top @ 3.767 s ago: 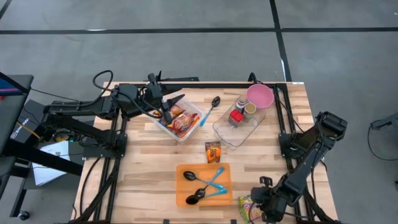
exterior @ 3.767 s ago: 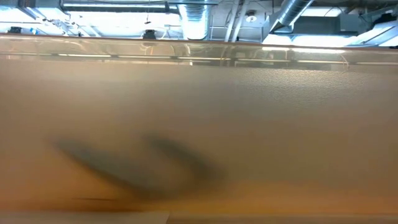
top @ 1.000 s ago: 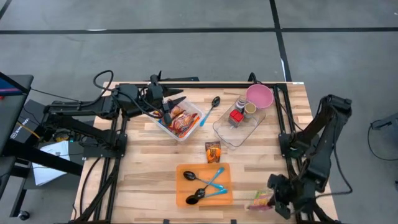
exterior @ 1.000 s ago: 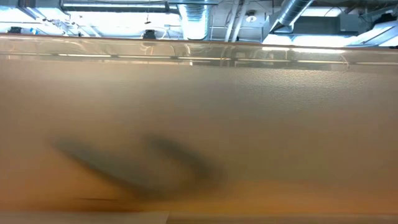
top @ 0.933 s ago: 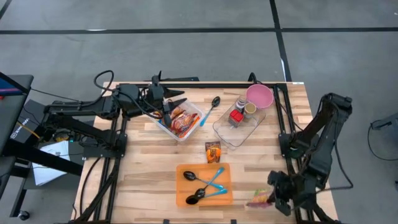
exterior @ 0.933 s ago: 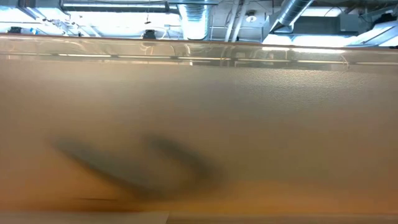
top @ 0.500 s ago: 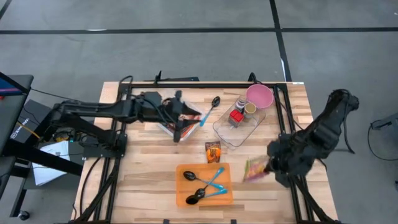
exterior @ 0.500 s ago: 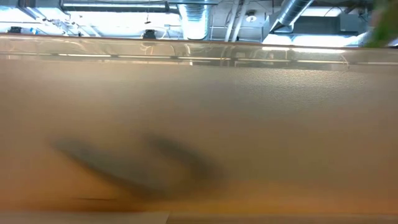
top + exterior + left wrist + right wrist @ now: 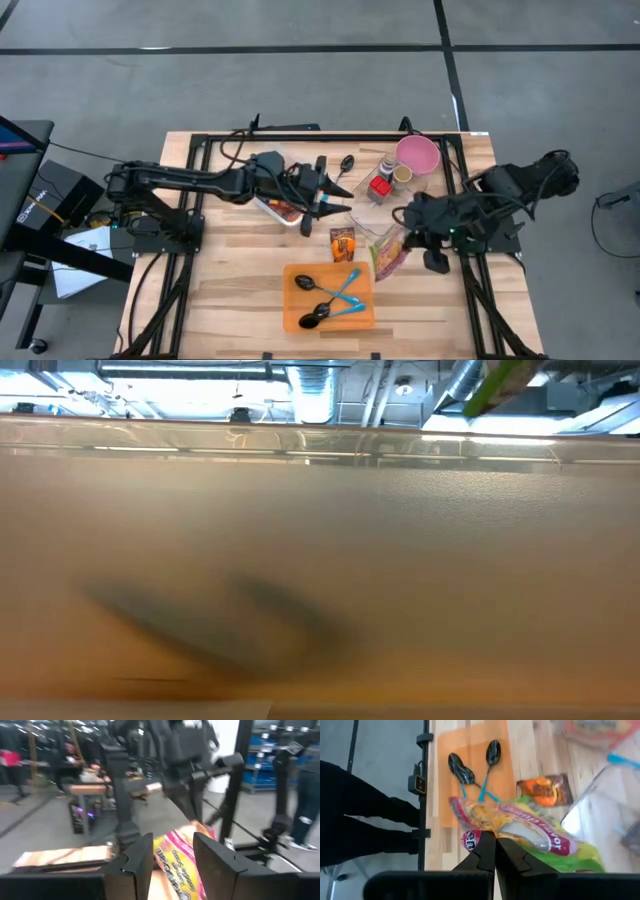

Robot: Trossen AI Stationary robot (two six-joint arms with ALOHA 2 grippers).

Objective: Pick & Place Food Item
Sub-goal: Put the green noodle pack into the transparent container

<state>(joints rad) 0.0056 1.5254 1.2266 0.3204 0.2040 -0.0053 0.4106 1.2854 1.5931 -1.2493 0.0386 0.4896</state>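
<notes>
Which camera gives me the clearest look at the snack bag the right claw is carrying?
The right wrist view: the snack bag is pinched in the right claw. The high view shows it small; the left wrist view shows it between fingers; the low view shows only a corner.

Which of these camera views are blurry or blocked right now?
Low view: almost filled by a tan out-of-focus surface, only ceiling lights sharp. Left wrist view: motion-smeared, snack packet soft. High view: crisp. Right wrist view: table clear, held packet slightly soft.

Overhead looks straight down, low looks upward, both wrists look past their own fingers, sharing the snack bag [image 9: 520,827].
</notes>
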